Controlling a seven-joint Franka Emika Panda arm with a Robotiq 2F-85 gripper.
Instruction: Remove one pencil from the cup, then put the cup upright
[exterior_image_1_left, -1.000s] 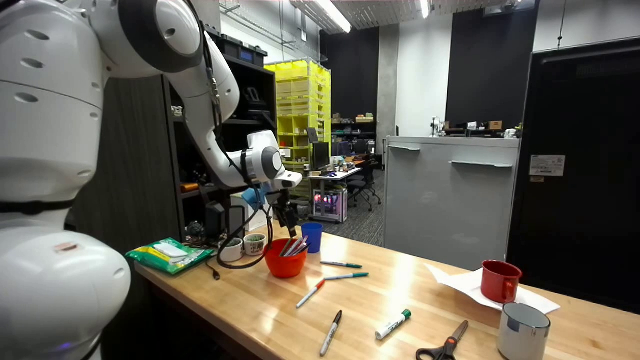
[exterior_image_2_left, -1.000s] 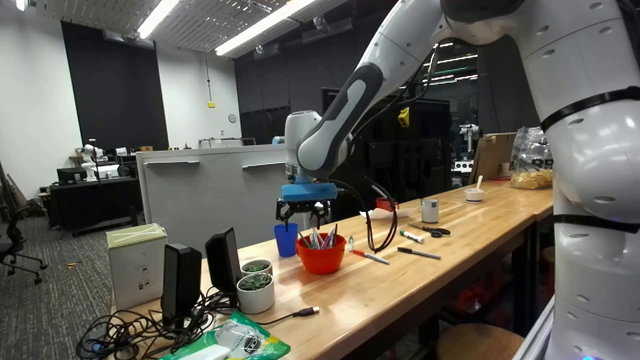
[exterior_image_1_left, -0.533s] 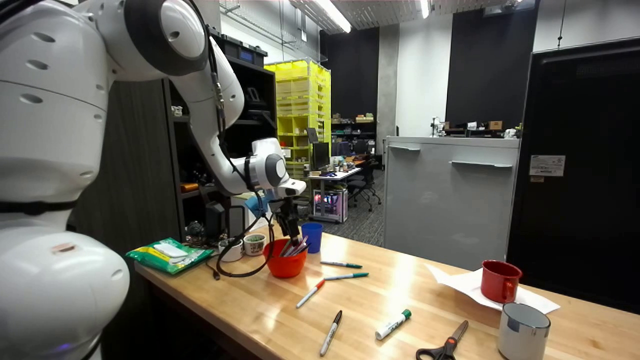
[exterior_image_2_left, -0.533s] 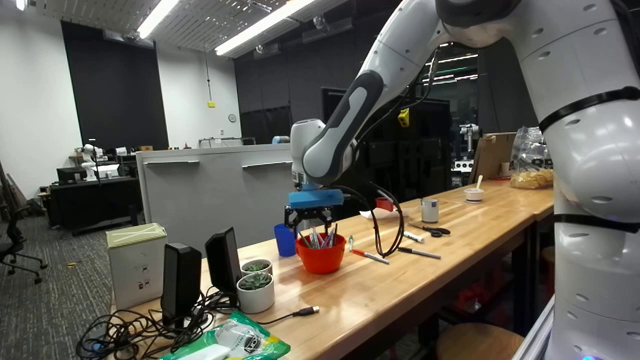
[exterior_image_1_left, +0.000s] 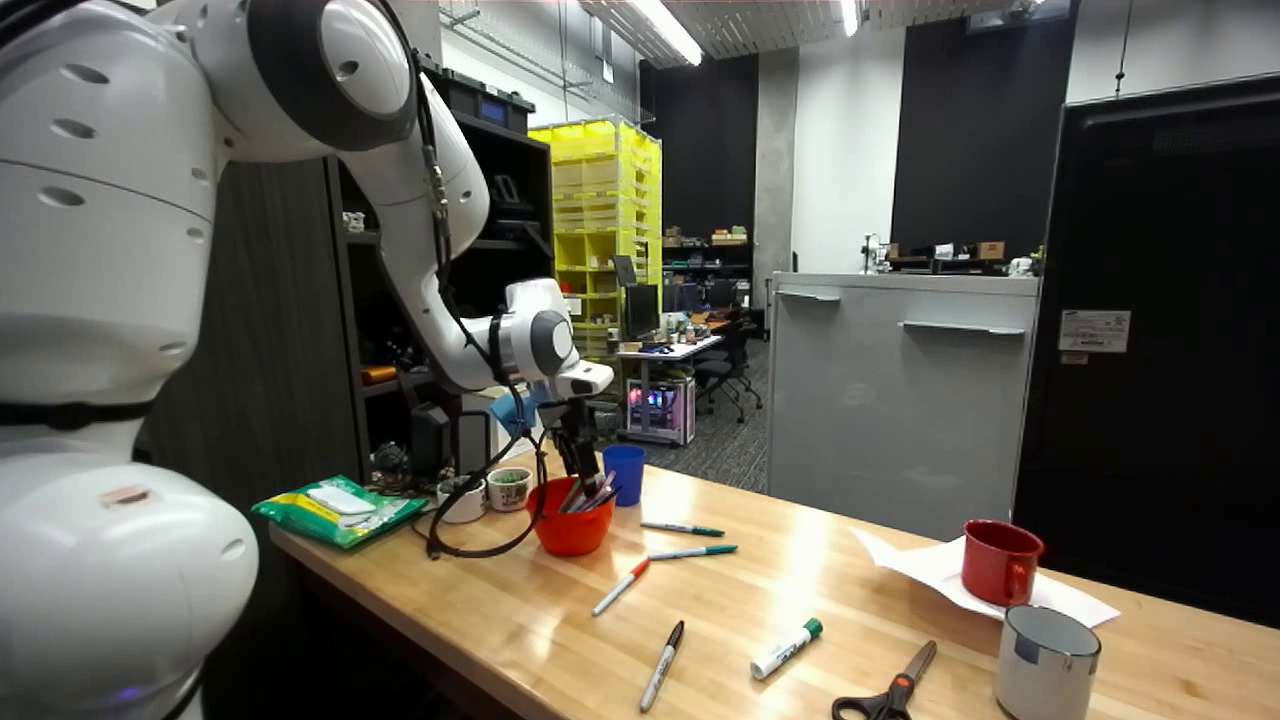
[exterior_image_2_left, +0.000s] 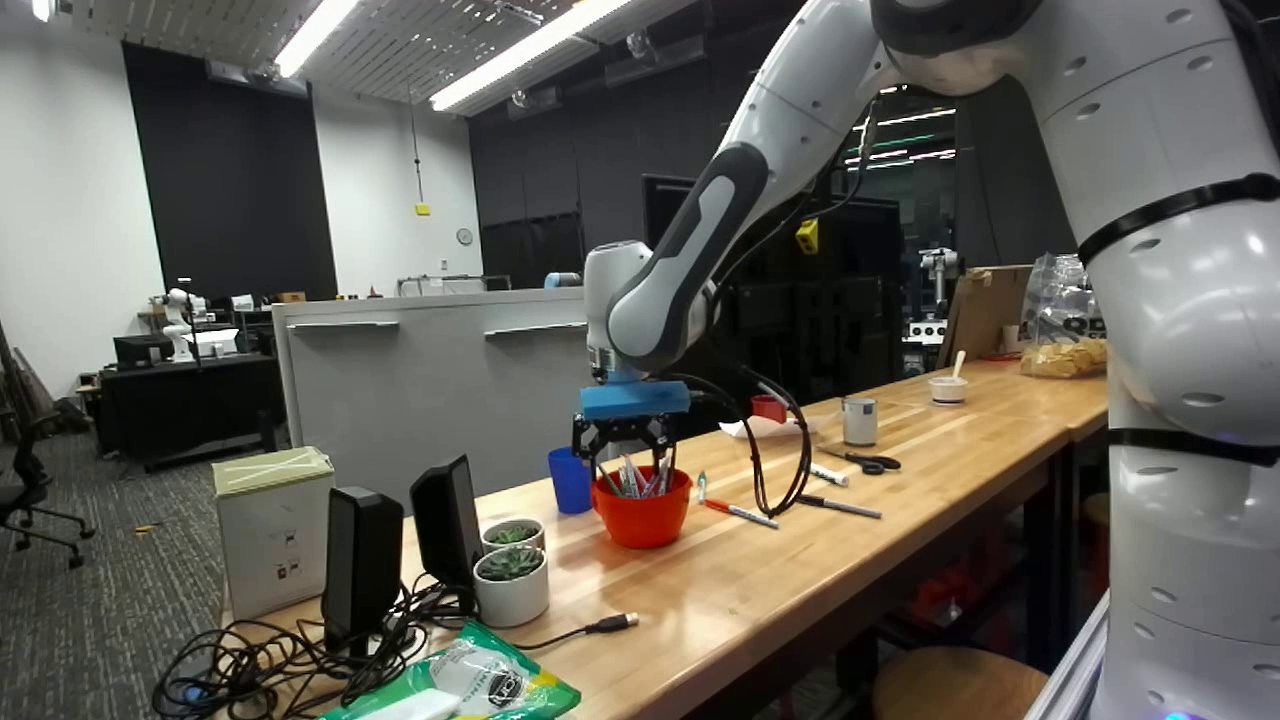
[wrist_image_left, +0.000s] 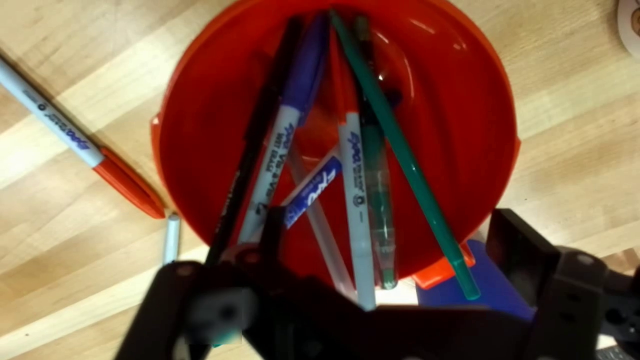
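Fingers (wrist_image_left: 522, 255) spread wide apart, your gripper (exterior_image_2_left: 632, 470) sits low over the red-orange cup (exterior_image_2_left: 643, 522), which stands upright on the table (exterior_image_2_left: 740, 585) with a green pencil (wrist_image_left: 414, 170) leaning inside it.

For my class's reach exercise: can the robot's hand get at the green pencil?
Probably yes: the hand is open, and the green pencil juts from the red-orange cup, seemingly between the fingers; neighbouring markers might crowd it.

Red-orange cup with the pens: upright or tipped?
Upright. In both exterior views the red-orange cup sits base-down on the table, mouth up, pens sticking out above its rim.
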